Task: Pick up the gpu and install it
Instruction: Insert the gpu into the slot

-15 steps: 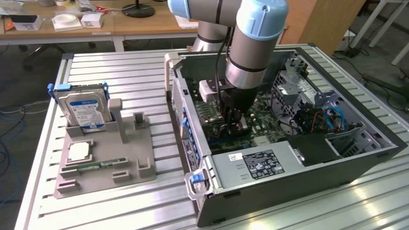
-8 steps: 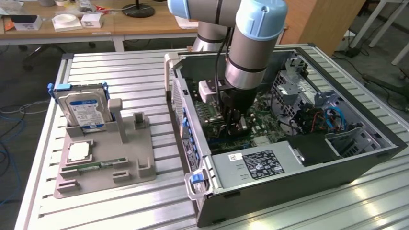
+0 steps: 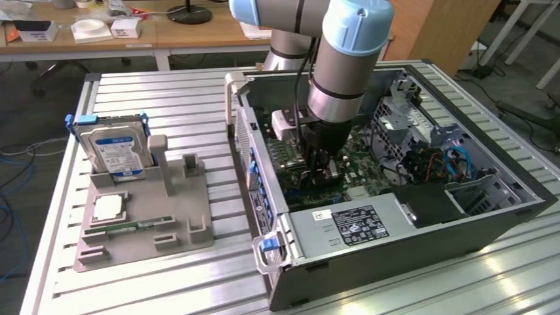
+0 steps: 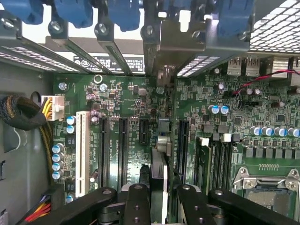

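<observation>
Inside the open computer case (image 3: 490,216), we observed the gripper (image 4: 159,199) clamping the gpu (image 4: 158,187) edge-on, long axis running 12-to-6 over the motherboard (image 4: 131,108).

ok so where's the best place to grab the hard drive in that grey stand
By its exposed upper half, coming straight down from above. The hard drive stands upright in the grey stand, lower end sunk in the slot, so a pinch across its two broad faces likely suits best.
</observation>
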`<state>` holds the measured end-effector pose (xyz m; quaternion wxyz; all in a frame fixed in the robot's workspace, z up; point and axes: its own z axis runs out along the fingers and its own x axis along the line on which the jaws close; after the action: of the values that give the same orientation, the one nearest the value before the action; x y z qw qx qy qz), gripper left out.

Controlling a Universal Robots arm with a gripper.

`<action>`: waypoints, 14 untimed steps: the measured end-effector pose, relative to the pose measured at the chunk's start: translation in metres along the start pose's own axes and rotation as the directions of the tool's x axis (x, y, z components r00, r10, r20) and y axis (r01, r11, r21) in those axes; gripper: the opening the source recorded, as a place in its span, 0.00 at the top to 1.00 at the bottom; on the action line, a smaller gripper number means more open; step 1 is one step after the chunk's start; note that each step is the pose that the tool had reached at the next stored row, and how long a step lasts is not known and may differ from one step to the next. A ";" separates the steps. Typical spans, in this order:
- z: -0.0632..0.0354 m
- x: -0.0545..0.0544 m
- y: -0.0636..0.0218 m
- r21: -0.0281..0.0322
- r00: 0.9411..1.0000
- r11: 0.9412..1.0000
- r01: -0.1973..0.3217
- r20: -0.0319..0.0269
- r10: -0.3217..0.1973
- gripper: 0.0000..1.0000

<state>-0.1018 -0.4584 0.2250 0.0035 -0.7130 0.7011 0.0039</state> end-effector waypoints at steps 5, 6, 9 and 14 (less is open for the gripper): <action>0.0000 0.000 0.0000 0.000 1.000 1.000 0.000 0.000 0.000 0.73; 0.0000 0.000 -0.0001 0.001 1.000 1.000 0.000 -0.001 0.000 0.73; 0.0000 0.000 -0.0001 0.002 1.000 1.000 0.000 -0.001 0.000 0.73; 0.0002 0.000 0.0001 -0.001 1.000 1.000 0.000 0.001 0.000 0.67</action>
<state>-0.1020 -0.4583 0.2248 0.0036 -0.7130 0.7011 0.0045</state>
